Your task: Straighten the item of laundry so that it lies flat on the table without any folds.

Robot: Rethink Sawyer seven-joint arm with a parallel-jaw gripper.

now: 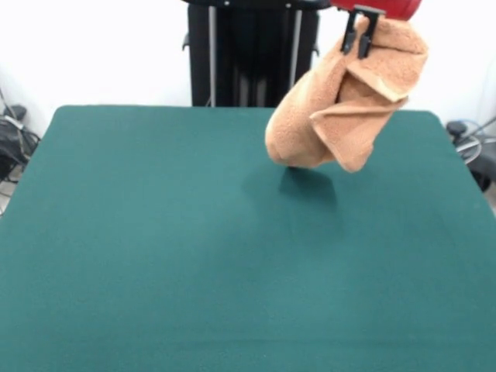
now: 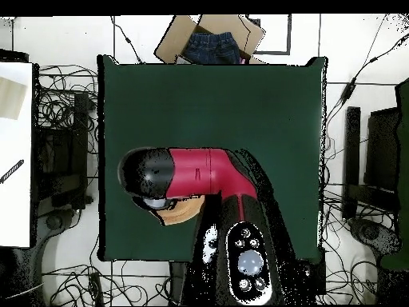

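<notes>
Towel [image 1: 345,105]: it hangs bunched and folded over itself from the gripper [image 1: 357,40], lifted above the far part of the table [image 1: 155,232]. Nearest the camera the green table top lies bare. Farther back, a soft shadow sits on the felt right beneath the towel's lowest fold, which seems to hover just off the surface or barely brush it; which of the two I cannot tell. Above that, the two black fingers [image 1: 349,37] are pinched narrow on the towel's upper edge. From overhead only a scrap of the towel [image 2: 185,211] peeks out beneath the arm [image 2: 200,172], near the table's edge closest to the robot. The step in hand looks like the lift before spreading. Next, I judge, the towel needs lowering and dragging across the table so the hanging folds open out flat.
</notes>
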